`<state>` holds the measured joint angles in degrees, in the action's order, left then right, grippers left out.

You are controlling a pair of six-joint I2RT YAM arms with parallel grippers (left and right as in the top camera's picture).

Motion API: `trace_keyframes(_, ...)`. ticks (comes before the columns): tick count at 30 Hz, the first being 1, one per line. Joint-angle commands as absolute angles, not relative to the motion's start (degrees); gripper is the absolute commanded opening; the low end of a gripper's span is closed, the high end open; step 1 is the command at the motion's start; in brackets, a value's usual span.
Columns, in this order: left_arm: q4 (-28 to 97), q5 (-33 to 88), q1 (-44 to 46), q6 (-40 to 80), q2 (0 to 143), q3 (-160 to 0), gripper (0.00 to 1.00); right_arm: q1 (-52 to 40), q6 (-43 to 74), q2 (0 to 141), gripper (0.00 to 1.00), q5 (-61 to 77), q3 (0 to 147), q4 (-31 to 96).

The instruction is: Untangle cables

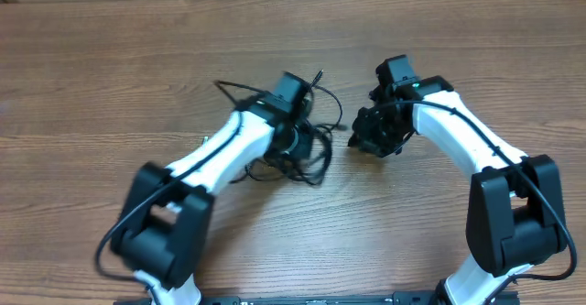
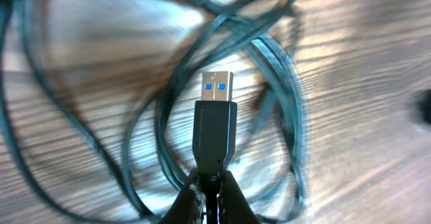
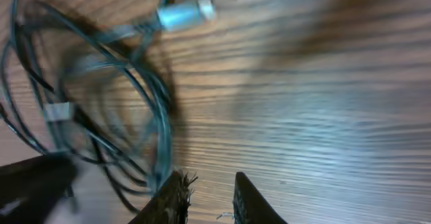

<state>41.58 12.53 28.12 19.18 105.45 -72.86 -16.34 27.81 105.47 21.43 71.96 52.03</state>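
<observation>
Barely started: cables (image 1: 320,163) bunched in one knot at counter (image 1: 412,241) centre, at 9 o'clock of right gripper (image 3: 209,194), its jaws slightly parted, nothing held. USB plug (image 2: 217,109) pinched at base by closed left gripper (image 2: 213,183) jaws. All separation left.

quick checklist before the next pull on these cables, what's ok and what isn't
1. left pincer shut on usb plug: ok
2. right pincer open, holding nothing: ok
3. cables separated: not ok, bunched in overlapping loops
4. silver-tipped plug in sight of the right wrist camera: ok
5. usb plug's cord traceable through the bunch: cannot tell
</observation>
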Motion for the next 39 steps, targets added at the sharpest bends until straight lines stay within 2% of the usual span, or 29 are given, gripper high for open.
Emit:
trace_keyframes(1,43.9,11.2,24.9,13.9,99.5,-74.5,0.04,-18.5,33.3,103.9,0.21,24.1,70.2,49.5)
trace_keyframes(7,50.5,5.7,17.2,13.7,97.4,-74.4,0.04,-21.5,39.7,103.9,0.12,24.3,67.6,43.2)
trace_keyframes(11,54.0,-0.6,12.3,14.7,98.6,-74.3,0.04,-23.6,40.8,103.9,0.11,24.3,67.5,40.8)
trace_keyframes(20,53.4,-12.2,2.8,19.6,103.0,-74.2,0.04,-24.8,45.2,103.9,0.07,22.5,67.5,38.9)
trace_keyframes(24,52.4,-11.3,-0.8,19.5,106.1,-74.2,0.04,-24.8,45.2,103.9,0.05,22.6,67.5,37.9)
trace_keyframes(30,50.3,-1.5,-4.5,17.6,108.1,-74.7,0.04,-24.9,45.2,103.9,0.04,21.6,67.5,36.8)
trace_keyframes(32,51.4,0.8,-5.5,17.0,108.0,-76.6,0.19,-25.0,45.3,104.0,0.04,21.0,67.4,36.8)
trace_keyframes(35,55.7,3.4,-6.5,16.6,107.9,-81.5,0.28,-25.3,45.3,104.0,0.04,21.0,67.4,36.4)
trace_keyframes(39,61.5,7.5,-6.7,16.7,107.9,-88.4,0.47,-25.4,45.3,104.0,0.04,21.0,67.4,35.5)
